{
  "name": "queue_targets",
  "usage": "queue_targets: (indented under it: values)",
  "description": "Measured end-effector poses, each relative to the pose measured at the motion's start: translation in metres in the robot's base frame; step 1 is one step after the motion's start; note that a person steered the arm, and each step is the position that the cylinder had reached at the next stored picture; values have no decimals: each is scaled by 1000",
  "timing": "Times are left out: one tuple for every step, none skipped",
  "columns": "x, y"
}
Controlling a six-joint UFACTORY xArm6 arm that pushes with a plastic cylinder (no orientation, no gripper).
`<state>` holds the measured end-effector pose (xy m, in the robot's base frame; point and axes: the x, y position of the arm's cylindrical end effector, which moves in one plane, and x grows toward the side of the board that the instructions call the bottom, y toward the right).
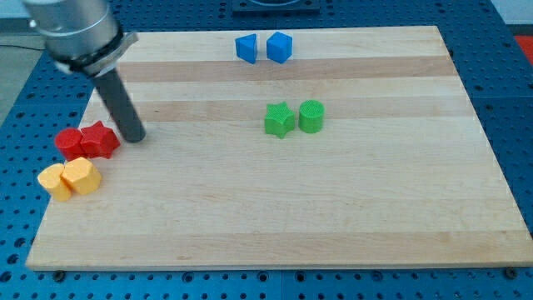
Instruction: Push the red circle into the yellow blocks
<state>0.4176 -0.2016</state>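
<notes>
The red circle (pixel 68 142) lies near the board's left edge, touching a red star (pixel 100 139) on its right. Just below them sit two yellow blocks side by side, one (pixel 55 181) at the left and one (pixel 82 177) at the right. The red circle stands a small gap above the yellow pair. My tip (pixel 133 135) rests on the board just to the right of the red star, close to it or touching it. The dark rod slants up to the view's top left.
Two blue blocks (pixel 246 47) (pixel 279 47) sit at the top middle of the wooden board (pixel 333 217). A green star (pixel 279 119) and a green circle (pixel 311 116) sit together near the centre. Blue perforated table surrounds the board.
</notes>
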Motion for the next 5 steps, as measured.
queue_targets:
  values:
    - [-37,-45]
    - [-37,-101]
    - [-33,-103]
    - [12,-103]
    - [33,-103]
